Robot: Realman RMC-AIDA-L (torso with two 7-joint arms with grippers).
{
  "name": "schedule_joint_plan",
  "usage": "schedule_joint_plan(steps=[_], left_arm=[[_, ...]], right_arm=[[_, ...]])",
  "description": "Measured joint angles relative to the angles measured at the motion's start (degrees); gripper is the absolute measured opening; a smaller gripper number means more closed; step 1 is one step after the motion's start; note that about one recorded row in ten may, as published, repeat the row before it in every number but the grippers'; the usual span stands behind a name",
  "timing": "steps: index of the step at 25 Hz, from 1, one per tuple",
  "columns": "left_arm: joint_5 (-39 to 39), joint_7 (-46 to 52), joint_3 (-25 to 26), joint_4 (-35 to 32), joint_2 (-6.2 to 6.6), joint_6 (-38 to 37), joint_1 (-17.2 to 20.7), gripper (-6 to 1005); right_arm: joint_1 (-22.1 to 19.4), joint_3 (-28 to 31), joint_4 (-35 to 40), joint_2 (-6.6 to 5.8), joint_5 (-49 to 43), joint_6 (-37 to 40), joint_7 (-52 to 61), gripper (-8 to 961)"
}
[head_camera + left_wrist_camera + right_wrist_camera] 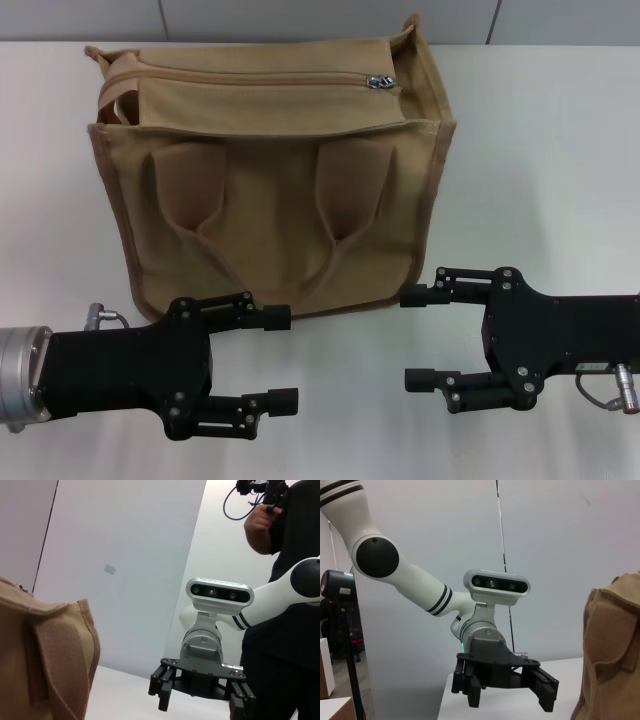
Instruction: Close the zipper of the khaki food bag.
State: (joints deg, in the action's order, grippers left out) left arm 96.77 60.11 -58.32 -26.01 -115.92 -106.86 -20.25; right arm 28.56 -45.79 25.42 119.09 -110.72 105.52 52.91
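Black-fingered, the left gripper [282, 358] lies low on the white table [540, 130], jaws spread wide and holding nothing. Behind it stands the boxy khaki canvas food bag [270, 180] with brown piping, handles hanging down its front. Its tan zipper [250, 78] seems mostly shut (silver pull near the right end). Right of the bag's corner, the right gripper [415, 338] sits equally open and empty.

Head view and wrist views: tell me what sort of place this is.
Probably a robot lab or test room: a bare white table, plain grey wall panels, and a person standing by, holding cabled equipment. Only a bag sits out.
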Motion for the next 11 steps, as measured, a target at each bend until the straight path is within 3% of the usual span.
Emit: schedule_joint_plan(steps=[11], left_arm=[[0.0, -0.5, 0.1, 0.0, -0.10, 0.0, 0.0, 805]], right_arm=[[0.1, 0.0, 0.1, 0.00, 0.0, 0.0, 0.0, 752]])
